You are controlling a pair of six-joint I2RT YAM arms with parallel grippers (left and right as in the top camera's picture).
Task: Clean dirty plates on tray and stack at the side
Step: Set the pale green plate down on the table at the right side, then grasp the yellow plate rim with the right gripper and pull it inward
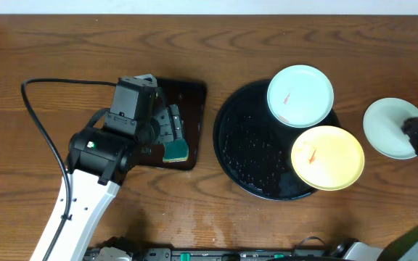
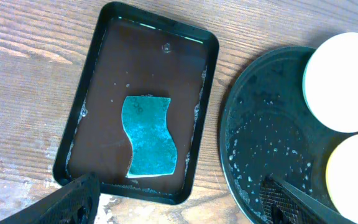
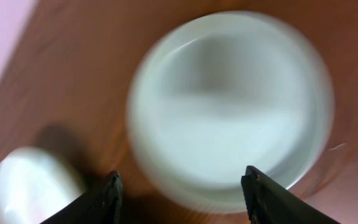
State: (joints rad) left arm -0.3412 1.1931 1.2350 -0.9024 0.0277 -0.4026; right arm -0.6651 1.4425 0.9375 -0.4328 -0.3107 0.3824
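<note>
Overhead: we log mint-white round plate (image 1: 300, 96), pale yellow round plate (image 1: 327, 157), both red-smeared, on glossy black round tray (image 1: 249, 145); left gripper (image 2: 179, 186), right gripper (image 3: 182, 180) spread, empty.

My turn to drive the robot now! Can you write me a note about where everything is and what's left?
Left gripper: open, empty, above the teal sponge in the rectangular dark tray.
Right gripper: open, over the pale plate on the table, right of the round black tray.
Done: that plate is off the tray; blur hides whether it is clean.
Left: the mint plate and yellow plate, both red-smeared, lie on the tray; clean and stack them.
</note>
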